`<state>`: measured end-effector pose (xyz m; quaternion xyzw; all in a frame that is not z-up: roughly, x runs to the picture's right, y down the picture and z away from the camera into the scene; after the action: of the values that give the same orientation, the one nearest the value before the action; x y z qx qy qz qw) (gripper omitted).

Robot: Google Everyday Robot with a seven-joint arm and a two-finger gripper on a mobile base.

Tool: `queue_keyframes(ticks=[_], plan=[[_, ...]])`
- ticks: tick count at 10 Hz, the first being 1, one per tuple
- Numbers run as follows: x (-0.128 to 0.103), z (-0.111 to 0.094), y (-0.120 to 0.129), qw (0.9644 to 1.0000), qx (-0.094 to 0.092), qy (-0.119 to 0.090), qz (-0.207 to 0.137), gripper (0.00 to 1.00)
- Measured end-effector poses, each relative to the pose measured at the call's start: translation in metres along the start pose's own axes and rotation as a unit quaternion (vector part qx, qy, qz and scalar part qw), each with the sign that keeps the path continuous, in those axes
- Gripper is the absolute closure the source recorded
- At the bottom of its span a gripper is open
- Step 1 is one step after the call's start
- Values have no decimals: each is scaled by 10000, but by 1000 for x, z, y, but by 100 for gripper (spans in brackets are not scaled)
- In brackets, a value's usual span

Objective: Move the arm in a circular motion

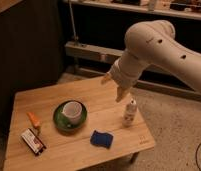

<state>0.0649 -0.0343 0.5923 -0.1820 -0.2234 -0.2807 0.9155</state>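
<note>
The gripper [117,88] hangs tip-down over the right part of the bench [49,99], and its jaws are partly spread. From there the arm [154,47] runs up and to the right, its long axis slanting away from the bench. A small white bottle [129,113] stands just below, the likeliest thing for a low circle to strike. The cup [72,111] and blue sponge [101,139] lie further left.

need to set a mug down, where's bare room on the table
Bare: back-left corner of the table behind the green saucer; front strip between packet and blue sponge. Crowded: right side, gripper hovering over the white bottle.
</note>
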Motion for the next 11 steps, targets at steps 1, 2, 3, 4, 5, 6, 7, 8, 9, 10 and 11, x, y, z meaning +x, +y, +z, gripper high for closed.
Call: queue_keyframes(ticks=[1, 2, 3, 4, 5, 6, 7, 8, 9, 10, 11], plan=[[23, 8, -13, 10000, 20, -15, 4, 40], [47, 18, -26, 10000, 39, -26, 34, 40], [66, 27, -35, 9999, 38, -26, 92, 40], [90, 38, -40, 9998, 17, -18, 202, 40], [120, 53, -44, 9992, -24, -5, 388, 40], [146, 68, -43, 9983, -69, 3, 586, 40], [168, 83, -35, 9968, -119, 4, 794, 40], [195, 96, -18, 9937, -185, 19, 1101, 40], [210, 100, -3, 9914, -217, 24, 1294, 40], [230, 104, 27, 9870, -294, 48, 1577, 40], [239, 105, 48, 9838, -348, 55, 1760, 40]])
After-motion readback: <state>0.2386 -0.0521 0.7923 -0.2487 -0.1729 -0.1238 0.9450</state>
